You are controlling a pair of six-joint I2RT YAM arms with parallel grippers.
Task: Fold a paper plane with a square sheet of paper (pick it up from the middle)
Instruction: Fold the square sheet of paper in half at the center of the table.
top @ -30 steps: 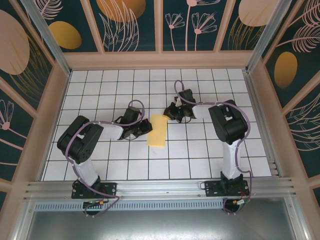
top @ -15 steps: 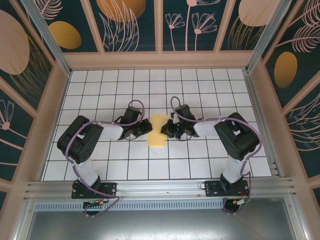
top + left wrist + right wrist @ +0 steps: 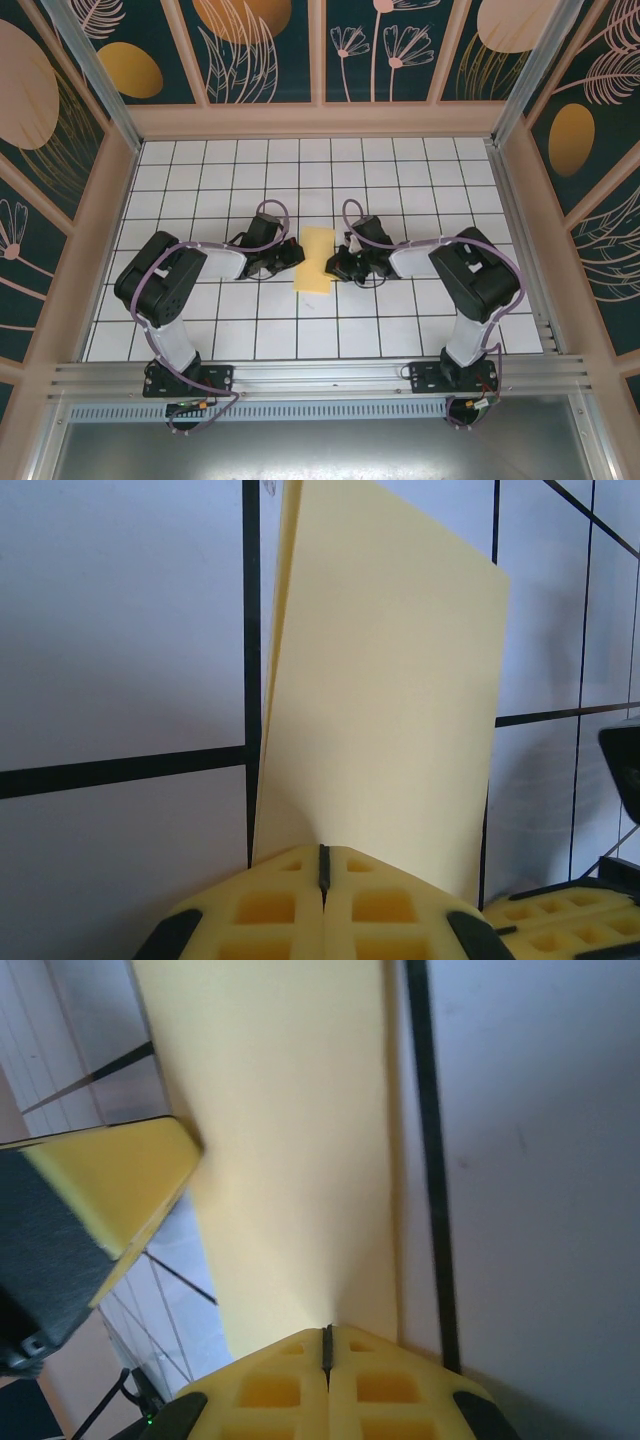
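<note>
The square sheet of paper is pale yellow-orange and lies folded into a narrow rectangle on the white grid table. Two layers gape slightly at its far corner. My left gripper is shut, with its yellow fingertips on the paper's left edge. My right gripper is shut too, and its tips rest against the paper's right edge. The sheet dimples a little at both tips. Whether either pair of jaws pinches the paper cannot be told.
The left arm's yellow finger shows across the paper in the right wrist view, and the right gripper's finger shows low right in the left wrist view. Patterned walls and a metal rail enclose the table.
My right gripper, shut throughout, has moved frontward along the paper's right edge from near its back right corner. The left gripper and the paper have stayed put.
</note>
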